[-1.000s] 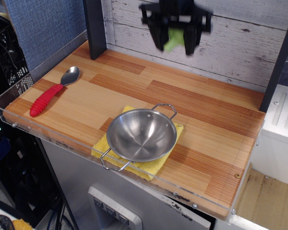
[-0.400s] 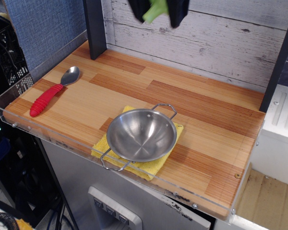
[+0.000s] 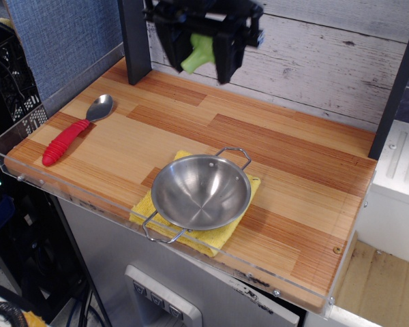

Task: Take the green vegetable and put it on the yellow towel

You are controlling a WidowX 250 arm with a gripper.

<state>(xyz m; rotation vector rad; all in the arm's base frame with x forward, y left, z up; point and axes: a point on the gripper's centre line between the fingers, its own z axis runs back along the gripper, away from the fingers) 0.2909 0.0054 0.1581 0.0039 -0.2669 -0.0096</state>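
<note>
Carry step: green vegetable [image 3: 196, 53] is up in the air, pinched in the jaws of the gripper [image 3: 199, 56] over the middle of the table [image 3: 286, 157].

Next it needs to travel toward the near edge, to the yellow towel [image 3: 150, 202]. Snag, I think: the steel bowl [image 3: 200, 192] sits right on the towel, so only the edges show. Red-handled spoon [image 3: 73, 132] lies off left, well clear.

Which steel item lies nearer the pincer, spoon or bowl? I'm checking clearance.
The bowl, on the yellow towel; the red-handled spoon sits farther off at the left.
</note>
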